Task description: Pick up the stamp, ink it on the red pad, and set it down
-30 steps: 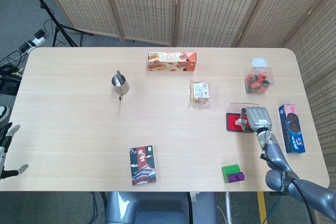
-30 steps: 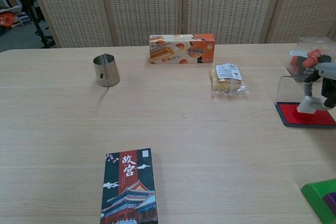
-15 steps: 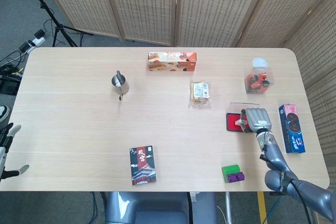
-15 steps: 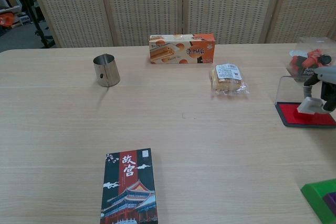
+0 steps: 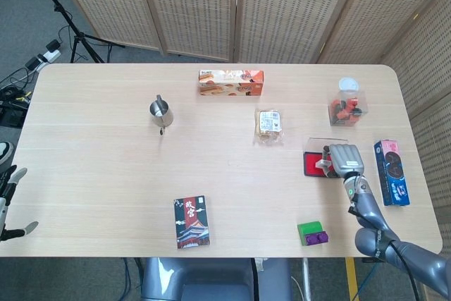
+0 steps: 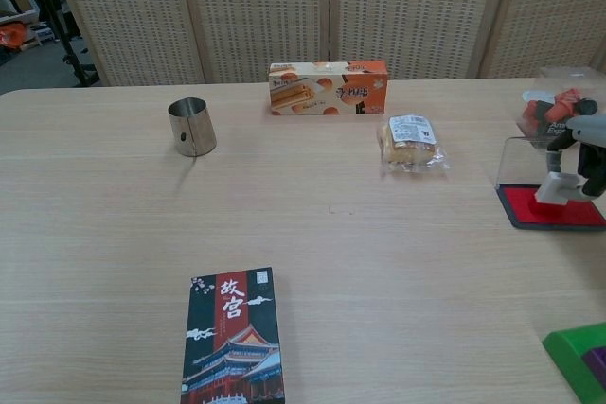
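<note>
While the right hand (image 5: 344,158) is gripping the stamp (image 6: 554,187), the stamp's pale base is sitting on the red pad (image 6: 552,206), whose clear lid is standing open at the pad's far edge. Judging from that, the pick-up is done and the inking step is under way; whether the face is taking ink cannot be told from either view. What is left, I would say, is lifting the stamp off the pad and setting it down on the worktop (image 5: 106,160) somewhere beside the pad. The green block (image 5: 312,233) is lying nearer the robot than the pad, the blue packet (image 5: 392,172) just to the pad's right, and the wrapped snack (image 5: 268,124) off to its far left. The left hand (image 5: 8,202) is idling well away from the pad, fingers spread and holding nothing.
</note>
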